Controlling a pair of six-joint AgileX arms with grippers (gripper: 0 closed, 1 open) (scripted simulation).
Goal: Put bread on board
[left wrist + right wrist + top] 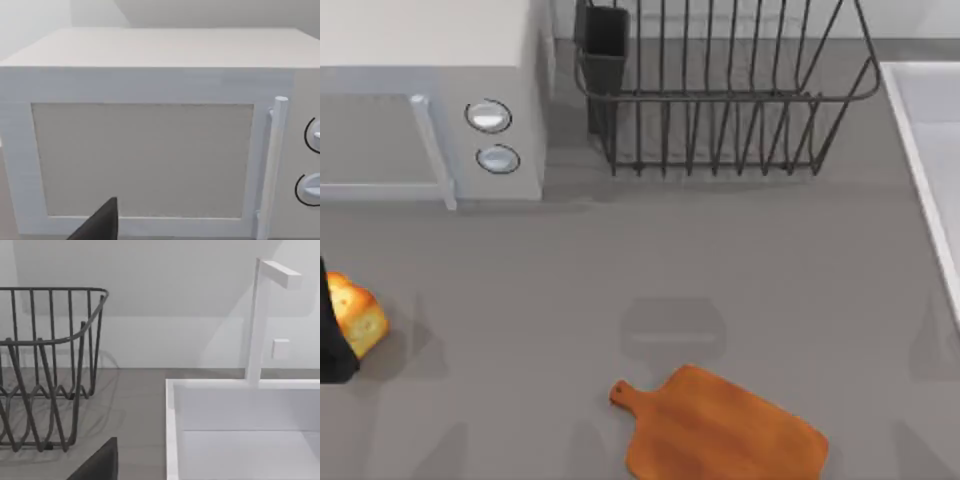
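The left gripper (332,340) is at the far left edge of the table (620,270), visible in the top view as a dark part cut off by the picture's border. The bread (356,313) lies directly against this dark part, on its right side, touching it. Whether the fingers are apart, together or clamped on the bread cannot be determined.

The board (725,432) lies flat on the table at the near edge, well apart from the left gripper, to its right. Its short handle points toward the left gripper's side. The bread is not on the board.

In the left wrist view, a dark finger (100,222) of the left gripper stands before the microwave (145,150), whose door, vertical handle and two round knobs face the camera.

In the right wrist view, a dark finger (100,462) of the right gripper stands before the wire rack (45,370) and the white sink (240,430) with its faucet (260,320). Its state cannot be determined.
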